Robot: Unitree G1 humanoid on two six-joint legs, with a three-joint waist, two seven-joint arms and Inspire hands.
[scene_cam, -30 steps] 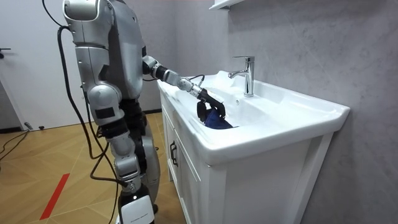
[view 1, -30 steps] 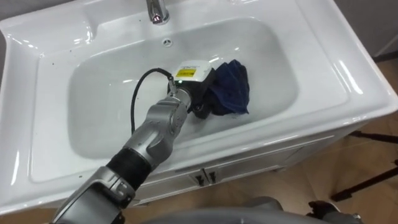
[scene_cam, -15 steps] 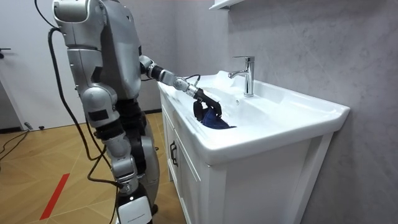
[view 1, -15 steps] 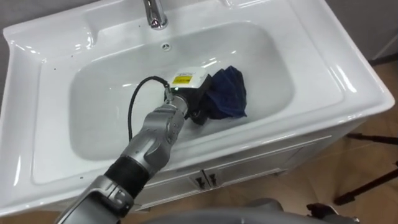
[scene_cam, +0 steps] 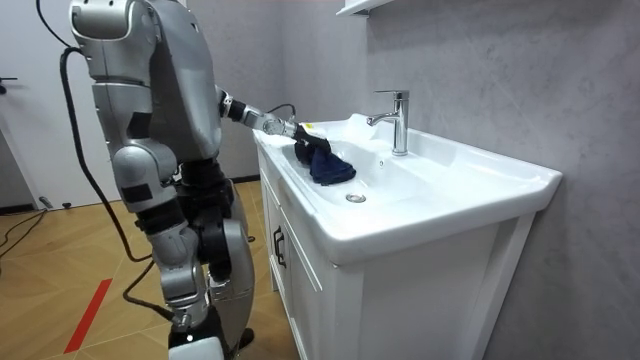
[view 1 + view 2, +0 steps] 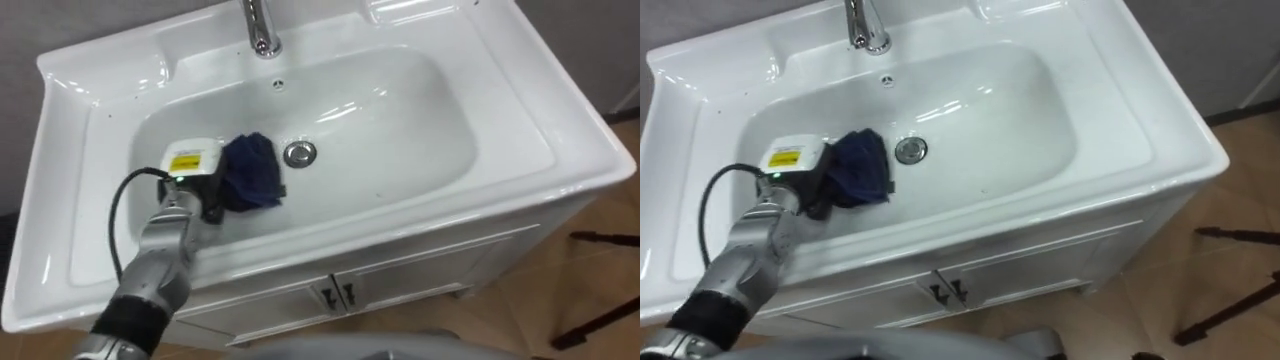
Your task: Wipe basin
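A white basin [image 6: 400, 120] is set in a white vanity, and I stand at its front. A dark blue cloth [image 6: 250, 172] lies bunched on the basin's floor, left of the metal drain [image 6: 299, 153]. My left hand [image 6: 205, 185] reaches in from the lower left and is shut on the cloth's left side, pressing it against the basin's left slope. In the room view, the same hand [image 5: 303, 150] holds the cloth [image 5: 330, 167] toward the basin's far end. The right eye view has the cloth [image 6: 858, 165] and left hand [image 6: 810, 185] in the same spot.
A chrome tap [image 6: 262, 30] rises at the back rim, with a small overflow hole below it. The vanity's cabinet doors [image 6: 335, 295] with dark handles face me below the rim. Wooden floor lies to the right, and a grey wall [image 5: 480, 60] stands behind the vanity.
My left hand has dragged the cloth from the basin's middle to its left side, uncovering the drain. My body has shifted toward the room view's left, and the eye views shifted with it.
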